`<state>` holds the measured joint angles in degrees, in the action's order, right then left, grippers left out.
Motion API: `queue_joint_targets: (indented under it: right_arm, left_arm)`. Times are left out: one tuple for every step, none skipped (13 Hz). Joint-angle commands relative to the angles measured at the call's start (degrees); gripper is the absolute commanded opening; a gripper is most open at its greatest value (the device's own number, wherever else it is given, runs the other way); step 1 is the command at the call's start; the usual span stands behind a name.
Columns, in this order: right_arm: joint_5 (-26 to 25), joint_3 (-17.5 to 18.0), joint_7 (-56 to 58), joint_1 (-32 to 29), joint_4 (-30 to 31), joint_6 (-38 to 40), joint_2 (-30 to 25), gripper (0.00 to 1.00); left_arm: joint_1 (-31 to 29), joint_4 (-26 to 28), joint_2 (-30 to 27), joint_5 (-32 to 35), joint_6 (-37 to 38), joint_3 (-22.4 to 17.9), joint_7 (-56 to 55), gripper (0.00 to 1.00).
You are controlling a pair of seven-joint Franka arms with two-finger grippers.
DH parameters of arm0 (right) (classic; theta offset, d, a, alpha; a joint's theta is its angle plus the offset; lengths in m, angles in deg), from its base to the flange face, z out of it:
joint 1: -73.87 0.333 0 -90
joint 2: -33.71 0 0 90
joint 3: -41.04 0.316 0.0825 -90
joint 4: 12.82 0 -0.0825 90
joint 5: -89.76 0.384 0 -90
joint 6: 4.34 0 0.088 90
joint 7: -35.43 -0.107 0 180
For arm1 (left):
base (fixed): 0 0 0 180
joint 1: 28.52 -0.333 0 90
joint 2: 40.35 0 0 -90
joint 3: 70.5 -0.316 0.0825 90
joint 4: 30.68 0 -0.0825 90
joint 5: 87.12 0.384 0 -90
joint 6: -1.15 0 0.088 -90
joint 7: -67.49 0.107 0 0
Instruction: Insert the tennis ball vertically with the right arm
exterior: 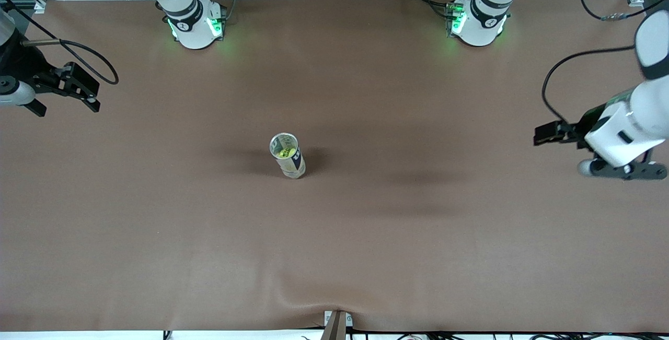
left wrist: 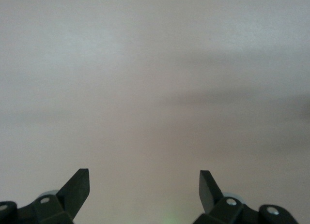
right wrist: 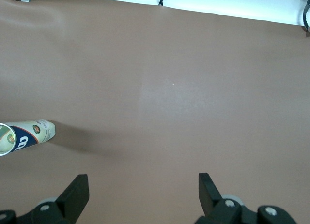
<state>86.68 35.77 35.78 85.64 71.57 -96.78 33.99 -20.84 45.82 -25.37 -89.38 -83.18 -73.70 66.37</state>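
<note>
A clear tennis ball can (exterior: 288, 156) stands upright near the middle of the brown table, its mouth open. A yellow tennis ball (exterior: 285, 152) shows inside it. The can also shows at the edge of the right wrist view (right wrist: 26, 136). My right gripper (exterior: 93, 95) hangs open and empty over the right arm's end of the table, well apart from the can; its jaws stand wide in its wrist view (right wrist: 144, 181). My left gripper (exterior: 541, 135) waits open and empty over the left arm's end; its wrist view (left wrist: 144, 178) shows only bare table.
The brown table mat (exterior: 366, 235) covers the whole table. Both arm bases (exterior: 196, 24) stand along the edge farthest from the front camera. A small bracket (exterior: 337, 323) sits at the nearest edge.
</note>
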Motion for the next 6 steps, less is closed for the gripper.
queue_joint_targets:
  right_arm:
    - [0.3, -0.8, 0.3, 0.5, -1.8, 1.8, 0.9, 1.00]
    - [0.2, -0.8, 0.5, 0.6, -1.7, 4.9, 0.9, 1.00]
    - [0.2, -0.5, -0.1, 1.2, -1.7, 9.4, 0.8, 1.00]
    - [0.0, -0.3, 0.0, 1.6, -1.8, 11.8, 0.8, 1.00]
    - [0.3, -0.4, 0.1, 1.7, -1.9, 12.1, 0.8, 1.00]
    - [0.6, -0.4, 0.1, 1.5, -1.9, 12.1, 0.9, 1.00]
  left_arm:
    - [-3.2, -0.5, -2.9, 2.6, 3.7, 4.1, -1.3, 1.00]
    - [-5.9, -0.5, -3.4, 2.6, 5.5, 7.0, -1.7, 1.00]
    - [-6.7, -0.5, -3.9, 3.1, 6.8, 7.8, -1.7, 1.00]
    - [-6.7, -0.5, -4.1, 3.8, 7.1, 7.9, -1.6, 1.00]
    - [-6.4, -0.5, -4.5, 3.8, 7.5, 7.9, -1.7, 1.00]
    - [-6.1, -0.7, -4.3, 3.4, 7.5, 8.1, -2.0, 1.00]
